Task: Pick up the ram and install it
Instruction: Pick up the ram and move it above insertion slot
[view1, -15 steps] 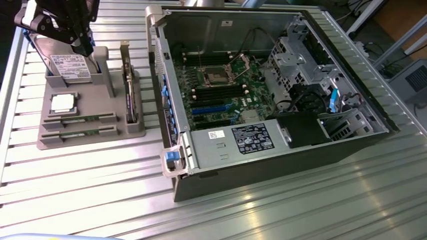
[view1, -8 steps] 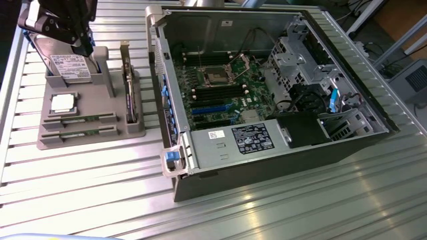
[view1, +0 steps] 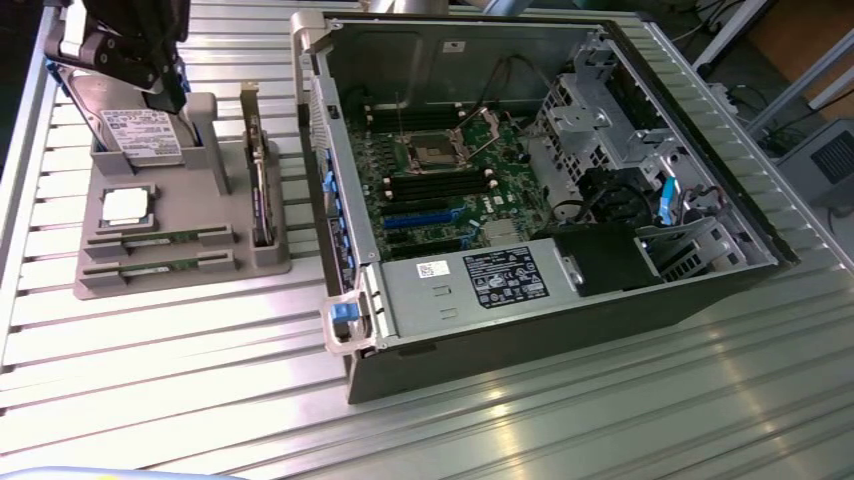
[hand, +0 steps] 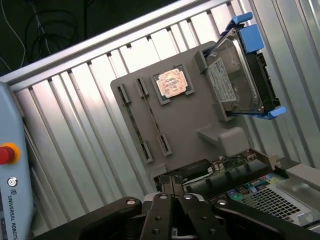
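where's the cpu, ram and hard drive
cpu (view1: 124, 205): exterior view, centre of its silver lid
ram (view1: 158, 241): exterior view, middle of the stick nearer the cpu
hard drive (hand: 239, 75): wrist view, its silver cover

The worktop (view1: 187, 380) is a ribbed metal surface whose slats reflect overhead light in bright patches. Past its edge, at the exterior view's right, are white frame legs (view1: 727, 28) and a brown panel (view1: 801, 35). Dark cables (hand: 20, 30) hang against a dark background.
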